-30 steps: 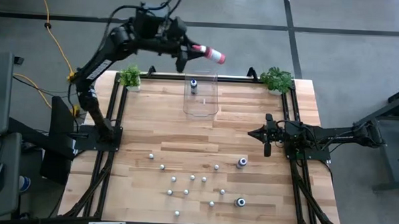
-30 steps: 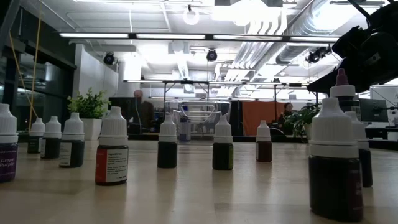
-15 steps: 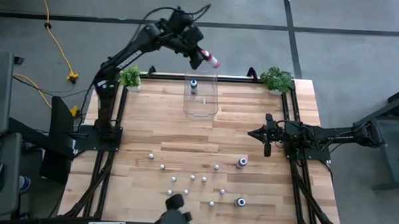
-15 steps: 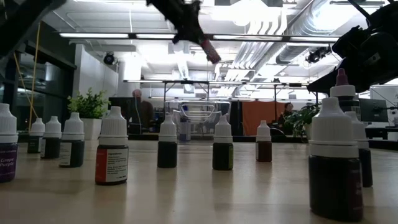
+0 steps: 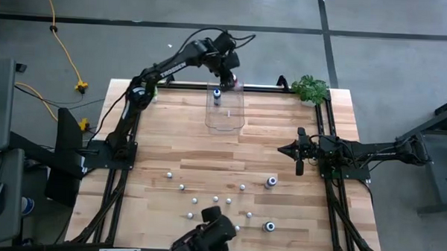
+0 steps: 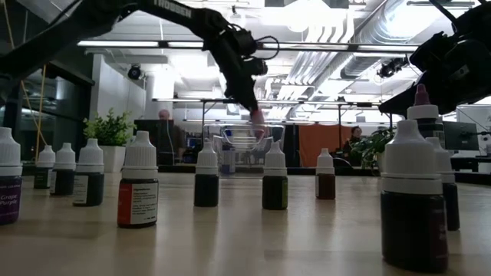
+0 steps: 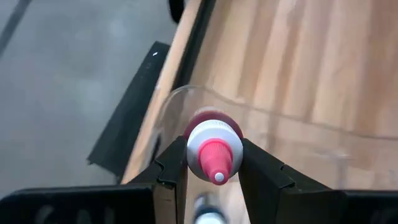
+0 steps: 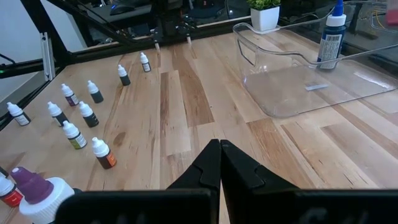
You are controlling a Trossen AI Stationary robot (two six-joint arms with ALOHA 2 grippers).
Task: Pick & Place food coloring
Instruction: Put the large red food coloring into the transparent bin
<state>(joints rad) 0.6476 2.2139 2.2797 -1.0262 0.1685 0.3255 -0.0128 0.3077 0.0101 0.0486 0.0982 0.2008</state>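
Observation:
My left gripper [image 5: 230, 75] is shut on a food coloring bottle [image 7: 214, 152] with a red body, white collar and pink cap. It hangs over the far end of the clear bin [image 5: 224, 116], slanting down. In the low view the bottle [image 6: 256, 116] hangs just above the bin [image 6: 244, 142]. A blue bottle [image 5: 217, 95] stands upright on the bin's floor. Several small food coloring bottles [image 5: 213, 201] stand on their bases on the near half of the table. My right gripper [image 8: 220, 155] waits shut at the table's right side [image 5: 284, 150], touching nothing. My left gripper pinches the bottle between its two fingers [image 7: 173, 163], one on each side at the white collar [image 7: 198, 144]. The fingers slant down from the table's far-left side. The pink cap tip [image 7: 217, 168] faces the wrist camera, with the red body [image 7: 211, 119] beyond it. The bottle is lifted clear of everything.
Two larger bottles [image 5: 271, 182] [image 5: 269, 227] stand right of the small ones. A purple-capped bottle [image 8: 34, 186] stands close beside my right gripper. Potted plants [image 5: 310, 87] mark the far corners. A dark frame [image 5: 133, 148] borders the table. A dark shape [image 5: 207, 240] that I cannot make out shows at the near edge.
My left gripper, still shut on the bottle, has come down and swung toward the table's right and near edges, ending over the bin's far end. It has tipped from nearly level to slanting steeply down. A dark shape has appeared at the near edge.

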